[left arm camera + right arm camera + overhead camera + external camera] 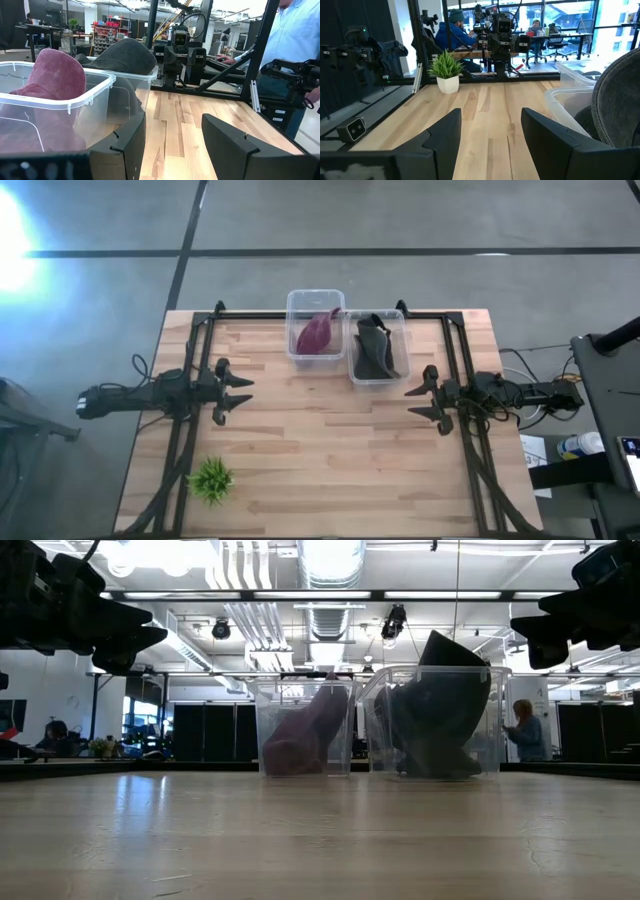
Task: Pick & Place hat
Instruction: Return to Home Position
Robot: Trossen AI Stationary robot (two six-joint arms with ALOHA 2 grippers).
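A maroon hat [319, 333] sits in a clear plastic bin [296, 301] at the table's far edge, its crown rising above the rim [52, 75]. Beside it on the right, a dark grey hat [376, 347] fills a second clear bin [400, 320], also seen as the dark grey hat [440, 710]. My left gripper [234, 394] hovers open above the table's left side. My right gripper [420, 402] hovers open above the right side. Neither touches anything.
A small green potted plant [211, 480] stands near the table's near left corner. Black frame rails [190, 410] run along both table sides. The wooden middle [330, 440] between the grippers is bare. A person in a blue shirt [300, 35] stands beyond the table.
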